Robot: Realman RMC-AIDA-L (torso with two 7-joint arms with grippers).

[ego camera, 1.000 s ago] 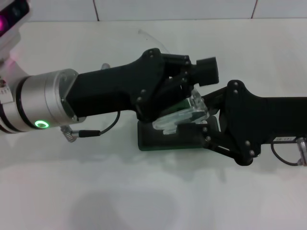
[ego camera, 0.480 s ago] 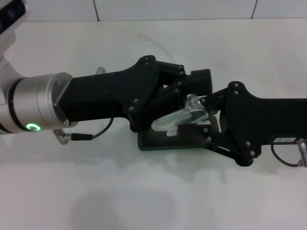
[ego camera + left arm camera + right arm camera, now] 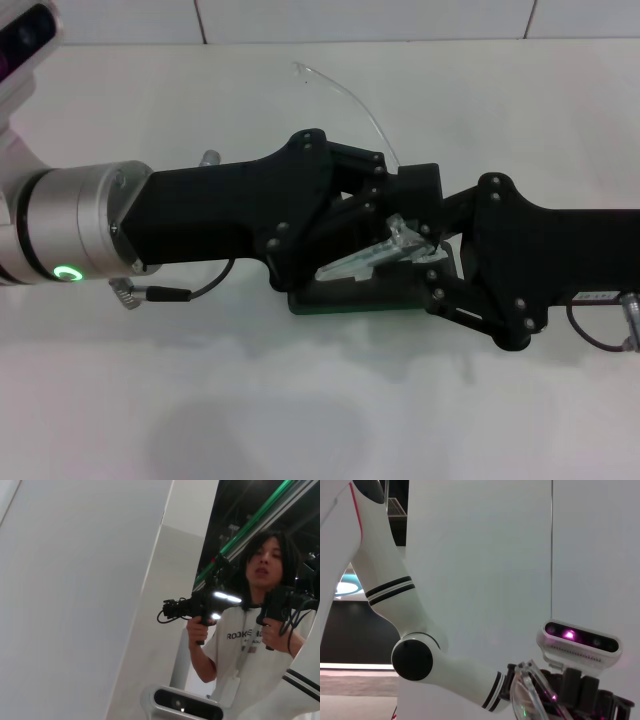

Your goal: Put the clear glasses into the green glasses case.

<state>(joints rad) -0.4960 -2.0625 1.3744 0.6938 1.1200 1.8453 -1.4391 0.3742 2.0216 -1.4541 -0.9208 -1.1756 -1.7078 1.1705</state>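
Above the green glasses case (image 3: pixel 350 300), the clear glasses (image 3: pixel 375 256).

Most of the green glasses case (image 3: pixel 345 301) lay hidden beneath the left gripper (image 3: pixel 385 235) and right gripper (image 3: pixel 440 270). The clear glasses (image 3: pixel 375 257) showed only partly above the case. Both grippers' fingers could be made out.

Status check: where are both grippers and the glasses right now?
Left gripper and right gripper both over the dark green rectangular glasses case. Clear transparent plastic glasses held tilted above it, one arm sticking out behind. Arms hide the case interior.
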